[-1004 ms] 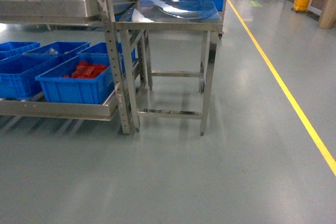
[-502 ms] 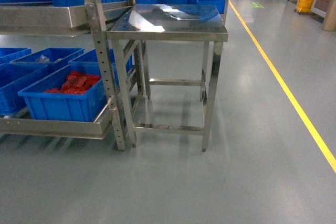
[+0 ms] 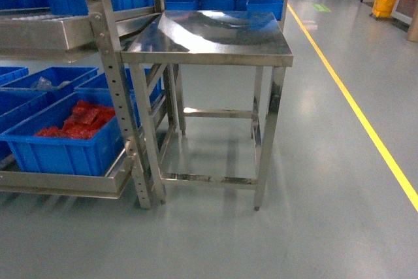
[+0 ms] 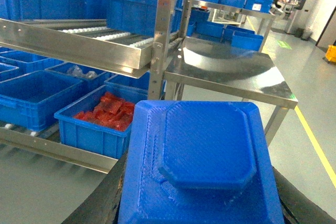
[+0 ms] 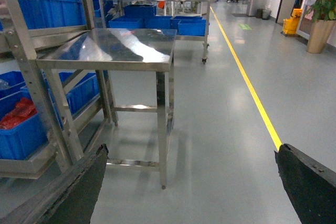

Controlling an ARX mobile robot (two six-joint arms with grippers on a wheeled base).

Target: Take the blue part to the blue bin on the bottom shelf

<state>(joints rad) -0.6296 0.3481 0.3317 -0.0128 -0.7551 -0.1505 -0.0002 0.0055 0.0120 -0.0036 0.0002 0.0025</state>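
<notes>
Left gripper [image 4: 197, 203] grips the blue part [image 4: 202, 161]; right gripper [image 5: 189, 182] jaws stand wide apart, empty. Steel table [image 3: 215, 34] stands beside the bottom shelf [image 3: 59, 181], which holds a crate of red parts [image 3: 68, 132].

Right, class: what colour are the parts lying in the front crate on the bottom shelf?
Red. The parts fill a blue crate on the bottom shelf; clearest in the head view.

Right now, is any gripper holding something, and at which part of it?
The left gripper holds the blue part by its lower end, nearest the camera. The right gripper is open and empty.
</notes>
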